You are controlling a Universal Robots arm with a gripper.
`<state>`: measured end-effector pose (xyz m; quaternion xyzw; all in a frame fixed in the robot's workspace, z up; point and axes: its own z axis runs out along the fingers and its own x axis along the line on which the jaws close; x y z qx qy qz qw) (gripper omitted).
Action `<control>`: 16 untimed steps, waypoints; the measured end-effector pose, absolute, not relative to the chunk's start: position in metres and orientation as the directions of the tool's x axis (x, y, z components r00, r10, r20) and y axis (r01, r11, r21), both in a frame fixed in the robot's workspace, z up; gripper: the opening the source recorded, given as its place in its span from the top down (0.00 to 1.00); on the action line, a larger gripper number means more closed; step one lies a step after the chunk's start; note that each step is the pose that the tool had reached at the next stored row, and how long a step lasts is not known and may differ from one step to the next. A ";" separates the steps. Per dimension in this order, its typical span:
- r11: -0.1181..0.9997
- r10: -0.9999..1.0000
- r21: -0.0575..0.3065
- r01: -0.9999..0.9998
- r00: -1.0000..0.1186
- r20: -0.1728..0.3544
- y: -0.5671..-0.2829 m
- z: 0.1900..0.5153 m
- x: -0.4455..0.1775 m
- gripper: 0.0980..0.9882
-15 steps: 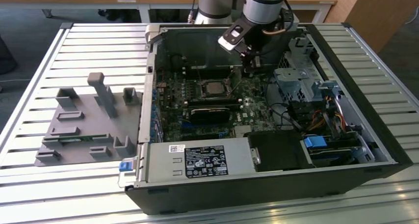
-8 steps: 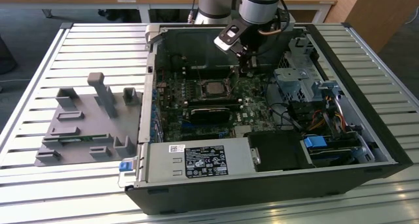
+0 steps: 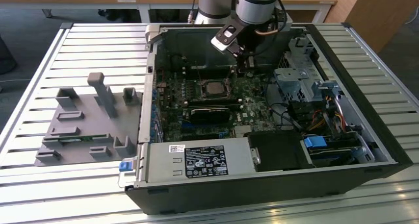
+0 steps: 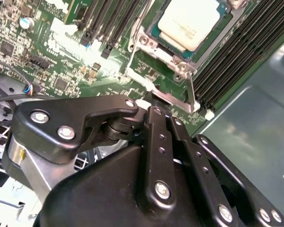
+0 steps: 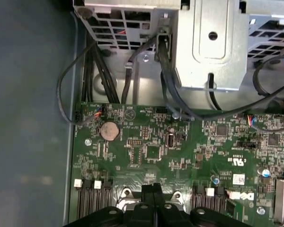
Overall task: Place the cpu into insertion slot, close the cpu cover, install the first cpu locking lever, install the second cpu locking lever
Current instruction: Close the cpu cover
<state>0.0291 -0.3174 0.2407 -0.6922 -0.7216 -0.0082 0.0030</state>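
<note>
Now my fingers [image 5: 154, 193] are pressed together, their tips down at the near edge of the cpu cover [image 4: 179, 71]. Just beyond them the cpu [image 4: 189, 22] lies flat, pale face up, framed by that cover on the green motherboard [image 5: 151, 151], inside the open computer case [image 3: 262, 189].
</note>
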 end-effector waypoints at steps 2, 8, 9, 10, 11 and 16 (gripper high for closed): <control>0.041 0.999 0.008 0.999 -0.042 0.016 -0.317 0.241 0.027 0.99; 0.041 0.999 0.008 0.999 -0.042 0.016 -0.317 0.240 0.025 0.99; 0.042 0.999 0.008 0.999 -0.042 0.016 -0.317 0.240 0.024 0.99; 0.042 0.999 0.008 0.999 -0.042 0.016 -0.317 0.240 0.023 0.99; 0.041 0.999 0.008 0.999 -0.042 0.016 -0.317 0.240 0.022 0.99; 0.041 0.999 0.008 0.999 -0.042 0.016 -0.317 0.239 0.016 0.99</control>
